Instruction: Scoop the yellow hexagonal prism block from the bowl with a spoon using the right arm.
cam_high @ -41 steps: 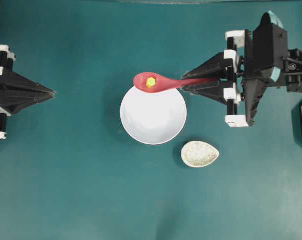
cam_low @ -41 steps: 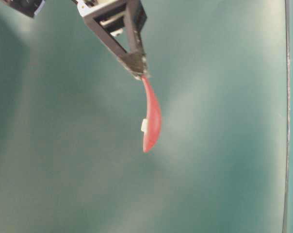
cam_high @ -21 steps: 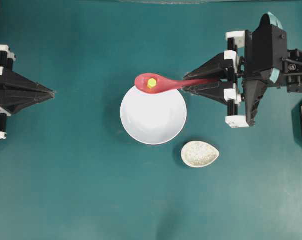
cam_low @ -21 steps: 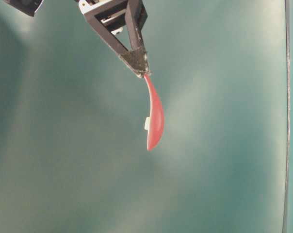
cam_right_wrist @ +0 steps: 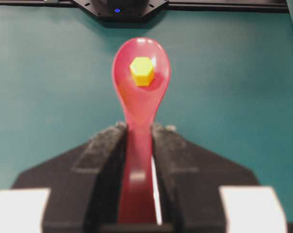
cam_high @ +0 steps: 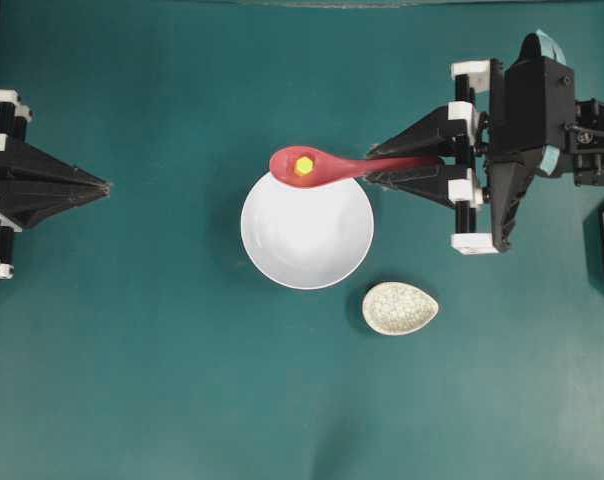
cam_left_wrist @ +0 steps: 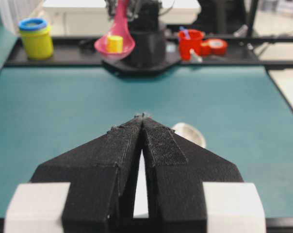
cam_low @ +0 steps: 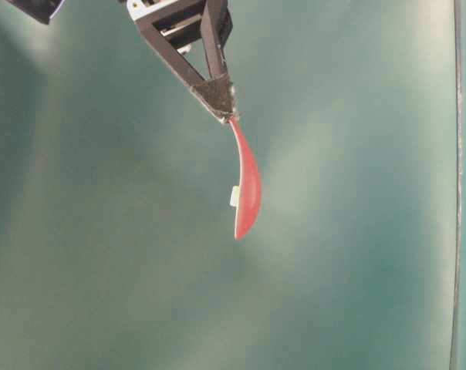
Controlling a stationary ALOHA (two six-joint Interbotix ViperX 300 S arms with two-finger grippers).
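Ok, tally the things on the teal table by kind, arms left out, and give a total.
Bowl: 1
Spoon: 1
Block: 1
Speckled spoon rest: 1
Total: 4

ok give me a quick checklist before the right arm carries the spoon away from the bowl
1. Right gripper shut on the spoon handle: ok.
2. Yellow hexagonal prism block sits in the scoop: ok.
3. Block out of the bowl: ok.
4. Scoop level enough to keep the block: ok, judging by the right wrist view.
5. Left gripper shut and parked apart from the bowl: ok.
6. Spoon rest out of the spoon's way: ok.
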